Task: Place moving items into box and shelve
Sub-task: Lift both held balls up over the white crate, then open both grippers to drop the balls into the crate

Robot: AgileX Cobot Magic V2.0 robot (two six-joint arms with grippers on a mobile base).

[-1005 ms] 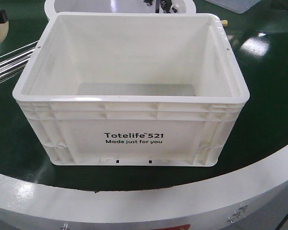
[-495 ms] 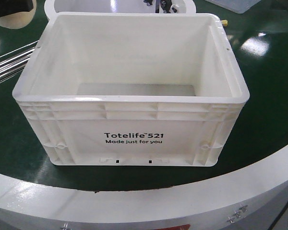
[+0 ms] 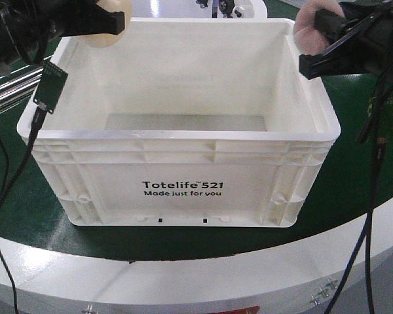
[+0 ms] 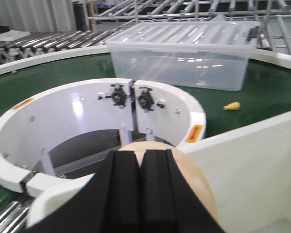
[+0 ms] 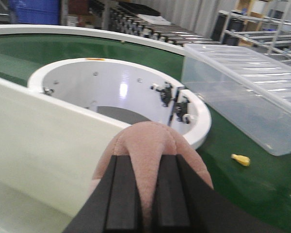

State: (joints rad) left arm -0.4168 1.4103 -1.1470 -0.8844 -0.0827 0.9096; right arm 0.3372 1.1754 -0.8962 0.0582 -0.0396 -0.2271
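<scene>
Surface: dark green curved belt with a glossy white outer rim; all listed items stand on or above it.
Background: steel roller tracks lie far beyond the pincers. A blue plastic bin sits at the far left of the right wrist view.
Box: large white rectangular plastic crate with ribbed rim and black print "Totelife 521 Made just for you". It stands upright on the belt, top open, below and between the two pincers.
Left pincer: black fingers clamped on the pale cream rounded lump, pads almost meeting across its near side.
Cream lump position: in the left pincer's grip, at the crate's far-left corner at about rim height. Contact with the rim cannot be determined.
Right pincer: black fingers clamped on the dusty pinkish-brown rounded lump, which bulges up between them.
Pink lump position: in the right pincer's grip, at the crate's far-right corner, above the rim.
Ring housing: white ring-shaped hub, just ahead of both pincers, behind the crate's far wall.
Tub: transparent lidded plastic tub, beyond the ring, ahead and right of the left pincer.
Yellow piece: small yellow object on the belt near the tub, ahead and right of both pincers.
Board: small green circuit board on a black cable, hanging below the left pincer beside the crate's left rim.
</scene>
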